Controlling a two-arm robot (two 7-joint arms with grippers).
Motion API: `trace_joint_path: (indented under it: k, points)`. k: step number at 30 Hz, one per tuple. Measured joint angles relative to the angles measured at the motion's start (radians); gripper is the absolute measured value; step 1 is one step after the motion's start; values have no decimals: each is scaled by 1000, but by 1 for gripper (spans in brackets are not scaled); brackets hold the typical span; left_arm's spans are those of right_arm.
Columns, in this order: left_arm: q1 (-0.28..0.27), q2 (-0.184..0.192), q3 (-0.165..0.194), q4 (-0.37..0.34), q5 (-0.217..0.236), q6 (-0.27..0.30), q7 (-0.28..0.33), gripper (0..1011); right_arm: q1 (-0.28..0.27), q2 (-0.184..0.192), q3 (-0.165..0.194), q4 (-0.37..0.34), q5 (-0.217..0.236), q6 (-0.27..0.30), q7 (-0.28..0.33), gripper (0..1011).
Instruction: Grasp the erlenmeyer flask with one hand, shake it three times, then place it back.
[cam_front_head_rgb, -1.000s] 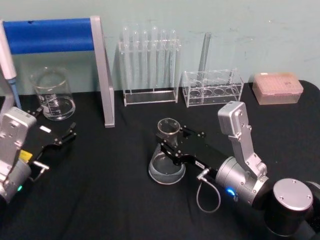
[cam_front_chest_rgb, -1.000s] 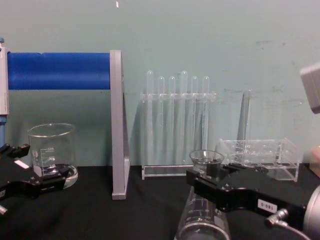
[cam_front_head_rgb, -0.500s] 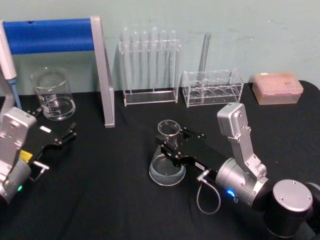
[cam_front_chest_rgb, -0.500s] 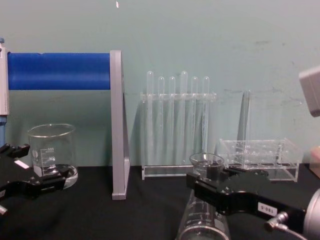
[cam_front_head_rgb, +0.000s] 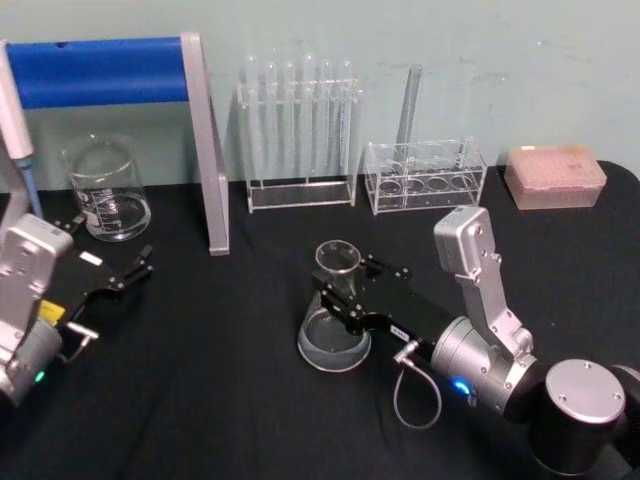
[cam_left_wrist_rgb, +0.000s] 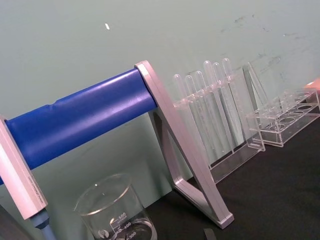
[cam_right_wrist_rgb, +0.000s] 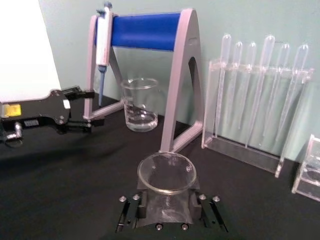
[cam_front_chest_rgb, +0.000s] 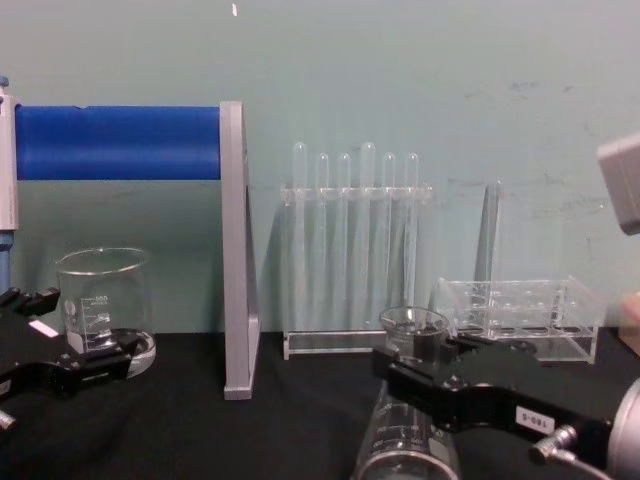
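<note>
The erlenmeyer flask (cam_front_head_rgb: 330, 335) is a clear glass cone with a narrow neck and a flared rim, standing upright at the middle of the black table. My right gripper (cam_front_head_rgb: 343, 290) is shut on its neck just under the rim, reaching in from the right. In the chest view the flask (cam_front_chest_rgb: 405, 445) is low at centre-right, with the right gripper (cam_front_chest_rgb: 420, 362) across its neck. The right wrist view looks down on the flask's round rim (cam_right_wrist_rgb: 166, 172) between the black fingers. Whether the base touches the table I cannot tell. My left gripper (cam_front_head_rgb: 122, 278) rests open at the left, near the beaker.
A squat beaker (cam_front_head_rgb: 105, 190) stands at the back left under a blue-barred pipette stand (cam_front_head_rgb: 205, 150) holding a pipette (cam_front_head_rgb: 15, 120). A test tube rack (cam_front_head_rgb: 298, 130), a low clear rack (cam_front_head_rgb: 425, 175) and a pink tip box (cam_front_head_rgb: 555, 175) line the back.
The right gripper has come down a little with the flask; its rim sits lower in the chest view. The left arm has not moved.
</note>
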Motion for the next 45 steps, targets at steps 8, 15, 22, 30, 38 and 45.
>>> trace_joint_path:
  k: [8, 15, 22, 30, 38, 45]
  points:
    - [0, 0, 0, 0, 0, 0, 0, 1001, 0, 0, 0, 1, -1, 2, 0, 712]
    - [0, 0, 0, 0, 0, 0, 0, 1001, 0, 0, 0, 1, 0, 2, 0, 914]
    - [0, 0, 0, 0, 0, 0, 0, 1001, 0, 0, 0, 0, 0, 2, 0, 1000]
    - [0, 0, 0, 0, 0, 0, 0, 1001, 0, 3, 0, -1, 3, 0, 8, 1000]
    - [0, 0, 0, 0, 0, 0, 0, 1001, -24, 43, 4, -39, 30, 3, 45, 1000]
    - [0, 0, 0, 0, 0, 0, 0, 1001, -67, 92, 21, -91, 54, 22, 52, 1000]
